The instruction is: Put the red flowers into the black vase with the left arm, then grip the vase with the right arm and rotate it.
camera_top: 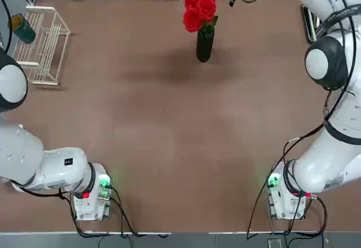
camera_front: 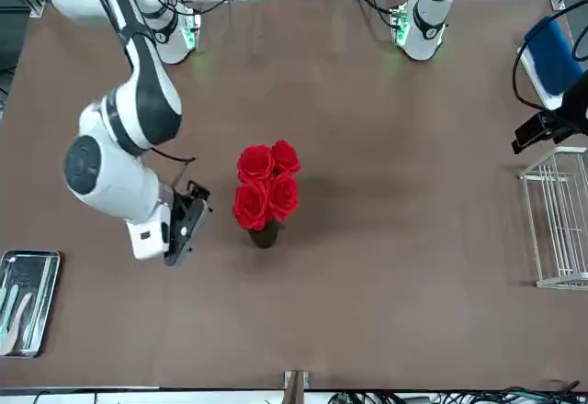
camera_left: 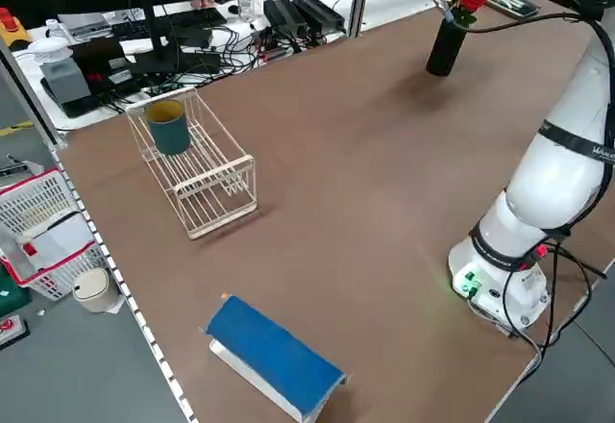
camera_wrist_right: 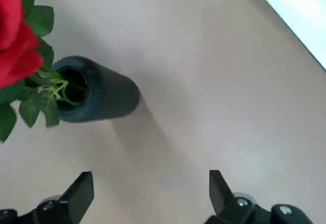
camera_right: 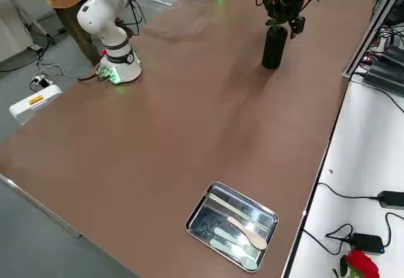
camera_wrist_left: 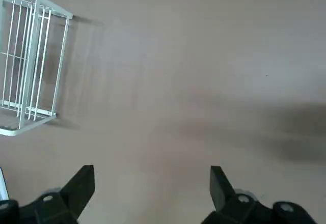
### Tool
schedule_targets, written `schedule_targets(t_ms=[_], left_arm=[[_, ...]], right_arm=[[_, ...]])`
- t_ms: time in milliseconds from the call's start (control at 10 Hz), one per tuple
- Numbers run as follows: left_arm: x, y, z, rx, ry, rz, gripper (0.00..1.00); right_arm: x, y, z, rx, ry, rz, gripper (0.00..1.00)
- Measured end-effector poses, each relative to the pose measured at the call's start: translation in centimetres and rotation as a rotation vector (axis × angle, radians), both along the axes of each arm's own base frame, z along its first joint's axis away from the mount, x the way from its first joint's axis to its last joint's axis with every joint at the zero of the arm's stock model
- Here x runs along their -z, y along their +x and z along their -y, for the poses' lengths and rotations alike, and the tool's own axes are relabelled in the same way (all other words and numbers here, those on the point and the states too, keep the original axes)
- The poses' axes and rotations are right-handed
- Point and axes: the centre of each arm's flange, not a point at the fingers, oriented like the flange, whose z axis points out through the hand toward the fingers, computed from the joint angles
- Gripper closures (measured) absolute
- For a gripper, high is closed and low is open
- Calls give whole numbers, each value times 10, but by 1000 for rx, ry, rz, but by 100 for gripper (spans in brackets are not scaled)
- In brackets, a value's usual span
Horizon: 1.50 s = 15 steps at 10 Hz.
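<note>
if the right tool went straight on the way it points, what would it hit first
Probably the brown tabletop: the right tool, near the black vase, seems aimed past it, though depth is unclear.

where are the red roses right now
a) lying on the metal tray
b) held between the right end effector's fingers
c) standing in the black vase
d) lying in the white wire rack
c: the stems of the red roses go down into the mouth of the black vase, which stands upright on the table.
</note>
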Motion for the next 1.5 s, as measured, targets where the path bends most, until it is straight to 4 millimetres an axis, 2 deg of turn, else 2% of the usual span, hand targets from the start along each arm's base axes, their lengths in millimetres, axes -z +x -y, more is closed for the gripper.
schedule_targets(t_ms=[100,400,600,700,900,1000,1500], left_arm=[[0,0,0,0,0,0,0],[0,0,-1,-2,0,1,0],[0,0,-3,-5,0,1,0],[0,0,-3,-5,0,1,0],[0,0,-5,-8,0,1,0],[0,0,-4,-7,0,1,0],[-1,0,-2,-4,0,1,0]], right_arm=[[-25,-7,21,94,-24,-29,0],[-106,-52,70,403,-90,-130,0],[-141,-86,101,616,-141,-146,0],[-151,-98,122,742,-169,-136,0],[-156,-98,189,945,-165,-114,0],[-153,-94,209,985,-159,-104,0],[-136,-79,225,960,-189,-47,0]])
